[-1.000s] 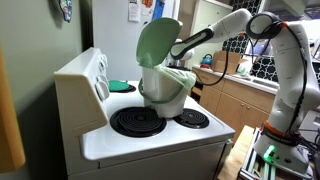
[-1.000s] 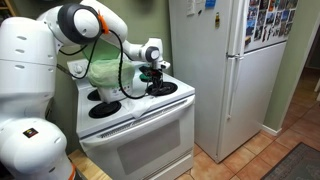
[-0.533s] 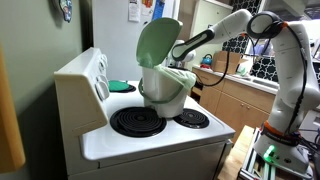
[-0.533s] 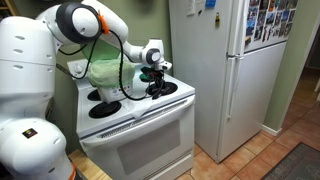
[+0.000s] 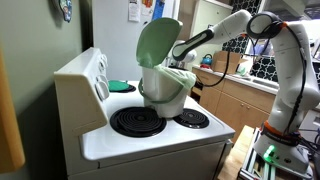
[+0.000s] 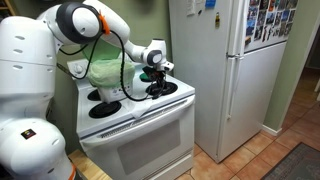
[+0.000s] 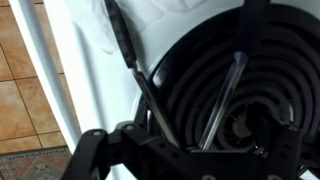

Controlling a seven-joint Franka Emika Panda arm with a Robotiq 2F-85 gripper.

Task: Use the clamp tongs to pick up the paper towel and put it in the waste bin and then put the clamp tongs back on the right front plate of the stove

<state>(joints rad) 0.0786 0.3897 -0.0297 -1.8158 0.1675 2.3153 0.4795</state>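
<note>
Over rt front plate (image 6: 160,90) of stove (image 6: 140,128): gripper (image 6: 153,80), set low, pointing down at the coil.

1. Clamp tongs (image 7: 150,95). Two arms splayed across rt front plate (image 7: 270,90): dark-handled arm at left, another dark-handled arm (image 7: 225,100) nearer centre. Both run in toward gripper (image 7: 190,150). They lie on the coil or just above it, can't say which.
2. Gripper state: cannot tell. In the wrist view the fingers are a dark blur along the bottom edge. Whether they clamp the tongs' near end can't be made out.
3. Waste bin (image 5: 165,90). Stands on stove top, green lid tipped up, liner showing at rim. Seen beside the gripper in an exterior view (image 6: 100,72).
4. Paper towel: crumpled on stove top, at front edge.

Step in hand: the first one, gripper at the tongs on the plate. Once the tongs are clamped, the move calls for lifting straight up w/o dragging an arm across the coil.

View diffs:
- Wrist view alone shows the tongs and coil detail.
- In an exterior view the gripper (image 6: 153,80) shows low over the plate.
- In an exterior view the waste bin (image 5: 165,90) hides the gripper, but the raised lid and control panel (image 5: 95,75) show plainly.
</note>
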